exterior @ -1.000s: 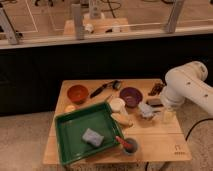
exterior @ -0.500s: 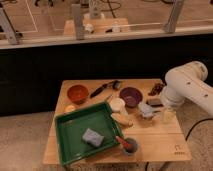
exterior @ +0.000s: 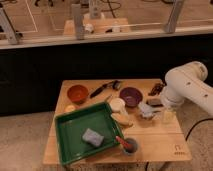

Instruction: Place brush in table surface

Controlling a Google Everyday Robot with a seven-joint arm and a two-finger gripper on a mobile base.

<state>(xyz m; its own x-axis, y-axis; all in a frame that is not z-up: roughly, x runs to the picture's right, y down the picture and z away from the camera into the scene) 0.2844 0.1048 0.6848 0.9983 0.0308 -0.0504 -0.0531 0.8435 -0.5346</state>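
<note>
At the lower edge of the frame, the front of the table (exterior: pixel 155 142) is seen, light tan wood, with a small dark logo (exterior: pixel 178 148) at its lower right corner. Just right of centre at the front, a teal cup (exterior: pixel 129 146) is stood, and a short red-orange utensil (exterior: pixel 122 141) is leaned in it. The lower left of the table is taken up by a green tray (exterior: pixel 67 142), in which a grey sponge (exterior: pixel 92 137) is laid. Beside the tray's right rim a pale bread-like piece (exterior: pixel 122 119) is found, and above it a white round object (exterior: pixel 117 104).

To the right of centre the claw (exterior: pixel 147 109) is held well above the table, at the end of the white arm (exterior: pixel 187 87) that enters from the right edge. It is spread wide, and no object is seen held in it.

Further back, an orange bowl (exterior: pixel 77 93) is set at the left and a purple bowl (exterior: pixel 131 96) at centre right. Between them, well apart from the claw, the brush (exterior: pixel 106 89) is laid flat on the table, its black handle slanted toward the lower left and its greyish head toward the upper right. A dark object (exterior: pixel 156 89) lies near the far right corner.
</note>
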